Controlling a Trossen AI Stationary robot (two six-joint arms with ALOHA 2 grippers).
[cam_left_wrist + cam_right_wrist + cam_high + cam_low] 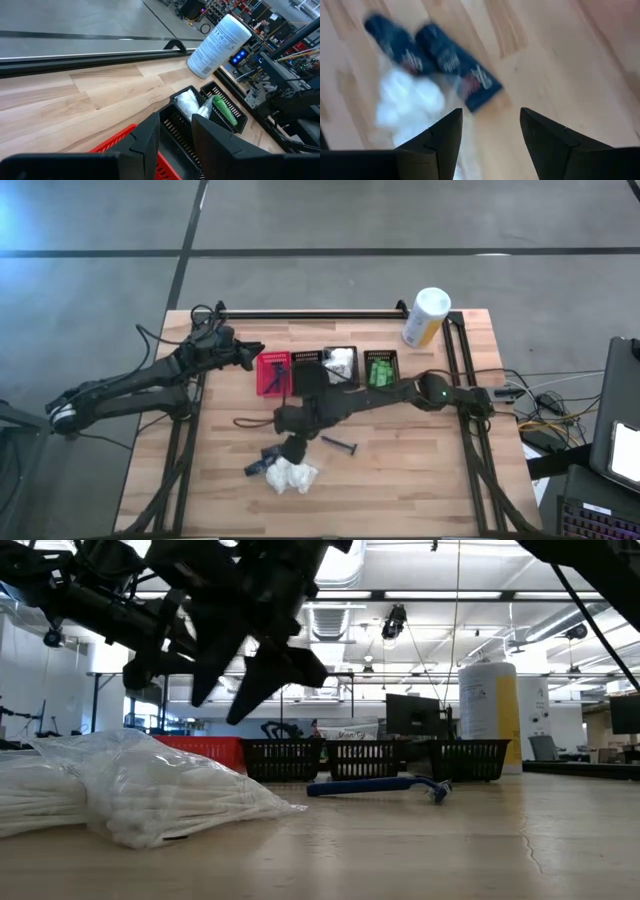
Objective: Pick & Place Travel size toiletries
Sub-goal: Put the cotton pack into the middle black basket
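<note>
fingers (445,137): two dark ones, spread apart with nothing between them, just bare wood
table (560,65): light wood planks
dark blue packets (455,65): two of them side by side, pale print on them, kinda blurry
white plastic-wrapped bundle (407,102): touching the packets at about their 7 o'clock

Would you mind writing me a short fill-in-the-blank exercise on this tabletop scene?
1. The basket nearest the left gripper is coloured ____.
2. The right gripper hangs over the table with its fingers ____, holding nothing.
3. The razor lying loose on the wood has a ____ handle.
4. The green packets sit in the basket closest to the white-and-yellow ____.

Missing words: red; open; blue; canister
</note>
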